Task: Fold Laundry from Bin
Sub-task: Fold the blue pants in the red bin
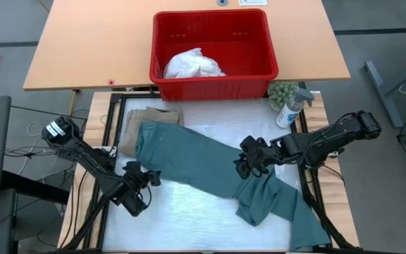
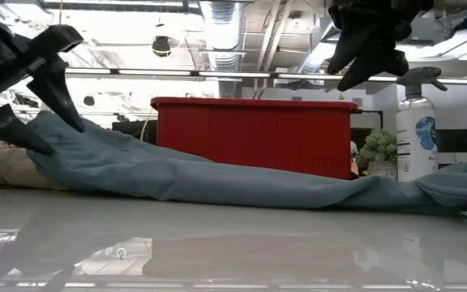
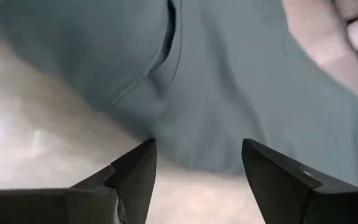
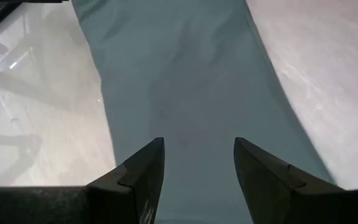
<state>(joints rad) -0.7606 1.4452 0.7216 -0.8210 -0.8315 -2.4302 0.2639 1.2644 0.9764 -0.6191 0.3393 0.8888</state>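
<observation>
A dark teal-green garment (image 1: 196,159) lies spread slantwise across the white table, from the far left to the near right. Its far-left part lies over a beige garment (image 1: 143,120). A white garment (image 1: 192,65) sits inside the red bin (image 1: 210,88) at the table's far edge. My left gripper (image 1: 149,176) is open, low at the teal garment's near-left edge (image 3: 166,152). My right gripper (image 1: 245,164) is open and hangs well above the garment's middle (image 4: 179,74), high in the low view (image 2: 363,77). My left gripper slants down at the teal garment's near-left edge (image 2: 51,150), one fingertip (image 2: 40,146) low beside it and the other (image 2: 73,123) over the cloth. I cannot tell whether either fingertip touches the cloth, which lies flat on the table.
A clear spray bottle (image 1: 291,109) and a small green plant (image 1: 282,93) stand at the far right, beside the bin. Bare white tabletop (image 1: 189,219) lies near the front edge. Dark frame rails (image 1: 312,190) run along the table's left and right sides.
</observation>
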